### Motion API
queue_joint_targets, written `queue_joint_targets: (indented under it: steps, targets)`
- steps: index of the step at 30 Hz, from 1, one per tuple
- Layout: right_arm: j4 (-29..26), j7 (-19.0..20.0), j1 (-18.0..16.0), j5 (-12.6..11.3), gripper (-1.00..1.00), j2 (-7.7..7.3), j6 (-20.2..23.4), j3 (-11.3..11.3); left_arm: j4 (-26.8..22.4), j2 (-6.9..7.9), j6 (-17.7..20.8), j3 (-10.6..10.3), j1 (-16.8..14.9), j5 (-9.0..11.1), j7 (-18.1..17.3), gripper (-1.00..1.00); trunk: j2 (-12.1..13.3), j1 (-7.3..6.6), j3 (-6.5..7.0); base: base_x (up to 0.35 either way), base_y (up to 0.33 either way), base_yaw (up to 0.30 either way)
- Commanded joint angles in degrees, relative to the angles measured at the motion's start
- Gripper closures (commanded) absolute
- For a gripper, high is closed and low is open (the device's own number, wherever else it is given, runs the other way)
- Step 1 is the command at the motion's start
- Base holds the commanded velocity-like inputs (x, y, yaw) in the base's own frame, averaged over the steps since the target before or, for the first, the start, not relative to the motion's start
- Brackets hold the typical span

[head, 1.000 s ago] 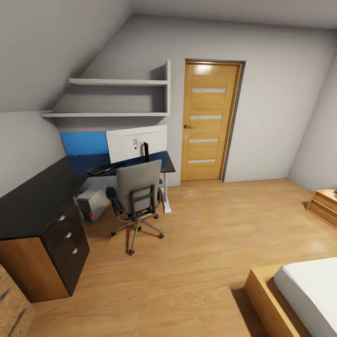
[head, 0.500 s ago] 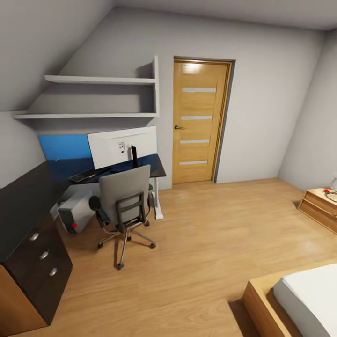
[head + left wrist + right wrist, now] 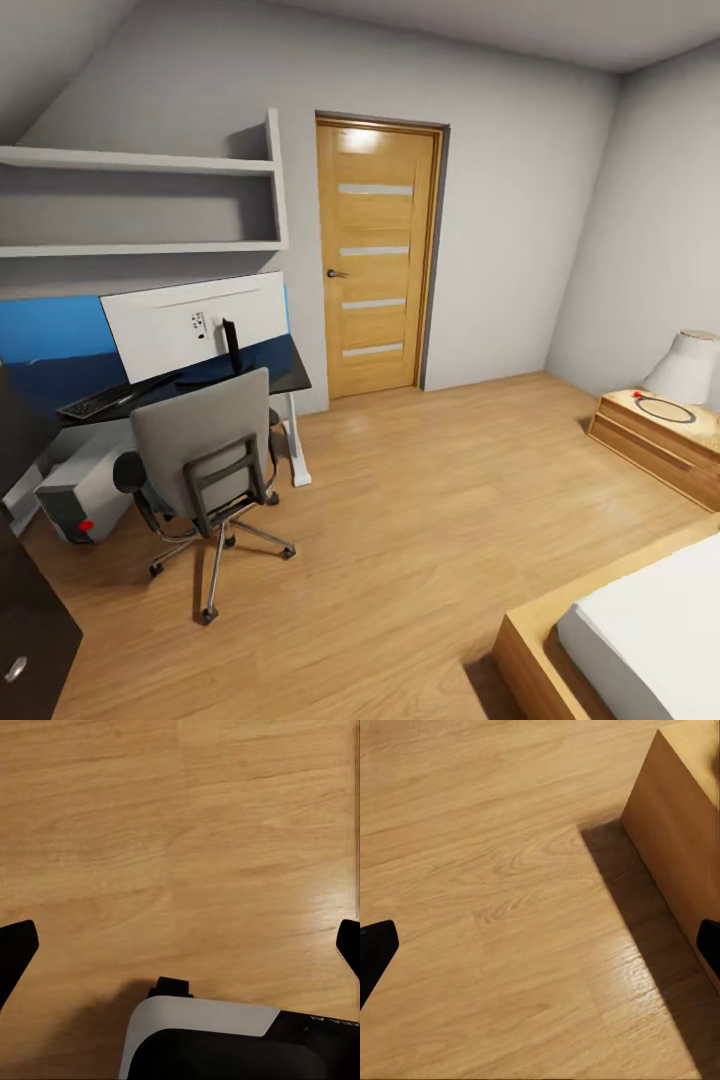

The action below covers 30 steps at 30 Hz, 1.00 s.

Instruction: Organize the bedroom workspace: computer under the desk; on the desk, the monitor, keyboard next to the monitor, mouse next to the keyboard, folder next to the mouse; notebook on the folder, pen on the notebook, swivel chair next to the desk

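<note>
The monitor [image 3: 195, 322] and keyboard [image 3: 105, 400] are seen on the black bench [image 3: 270, 365], with the swivel chair [image 3: 200, 455] drawn up before it and the computer [image 3: 75, 500] lying on the floor beneath. The left tool [image 3: 180, 952] and right tool [image 3: 540, 945] are held wide open above wooden floor [image 3: 400, 520], nothing gripped.

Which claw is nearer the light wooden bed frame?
Right. The right claw hangs over floor close beside the light wooden bed frame; the left claw hangs over floor by the robot's white-and-black base.
</note>
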Motion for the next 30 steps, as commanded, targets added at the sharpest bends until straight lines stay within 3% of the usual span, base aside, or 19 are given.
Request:
queue_joint_targets:
  steps: [1, 10, 30]
  targets:
    - [0.02, -0.13, -0.03, -0.02, -1.00, 0.01, -0.14, 0.02, -0.11, 0.01, -0.05, -0.05, 0.04, 0.30, 0.03, -1.00, -0.03, 0.04, -0.12, 0.322, 0.000, -0.164]
    - [0.02, -0.15, -0.03, -0.02, -1.00, 0.02, -0.12, 0.02, -0.11, 0.09, -0.16, 0.02, 0.04, 0.30, 0.03, -1.00, -0.03, 0.04, -0.73, 0.322, 0.000, -0.043]
    - [0.39, -0.32, -0.03, -0.01, -1.00, -0.06, -0.15, 0.01, -0.02, -0.07, -0.13, 0.04, 0.04, 0.30, 0.03, -1.00, -0.03, 0.04, -0.79, 0.322, 0.000, -0.001]
